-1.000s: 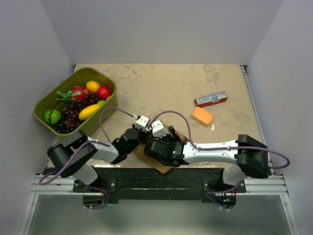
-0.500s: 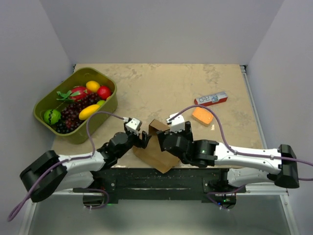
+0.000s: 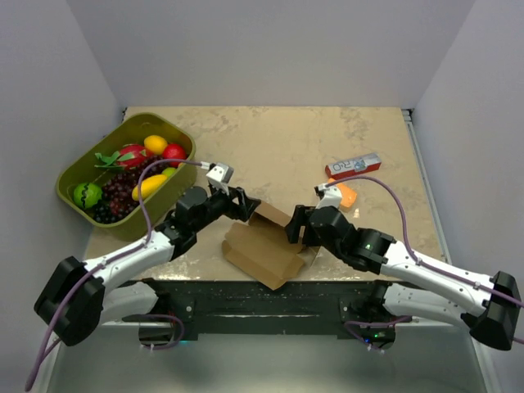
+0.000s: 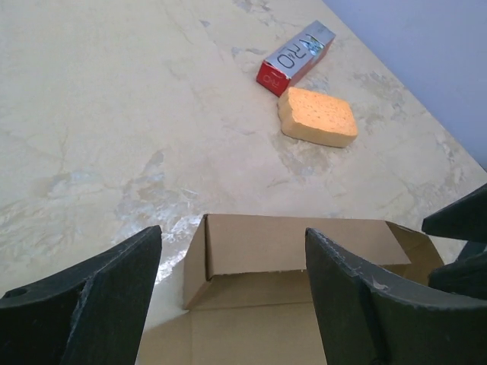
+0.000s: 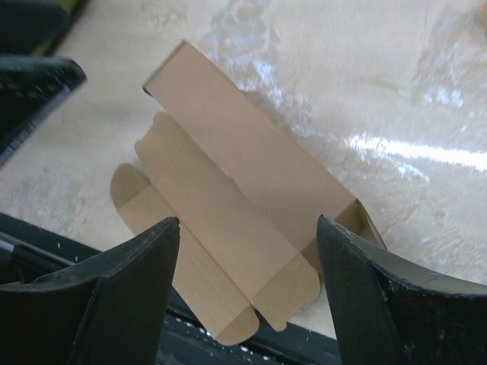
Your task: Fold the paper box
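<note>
Far left, an olive-green tub holds dark grapes, a lemon and a red apple. The left gripper gapes empty beside the half-folded paper box, which lies at the table's near edge. The right gripper gapes empty at the box's right end.

Beige marbled table; plain white walls enclosing.
</note>
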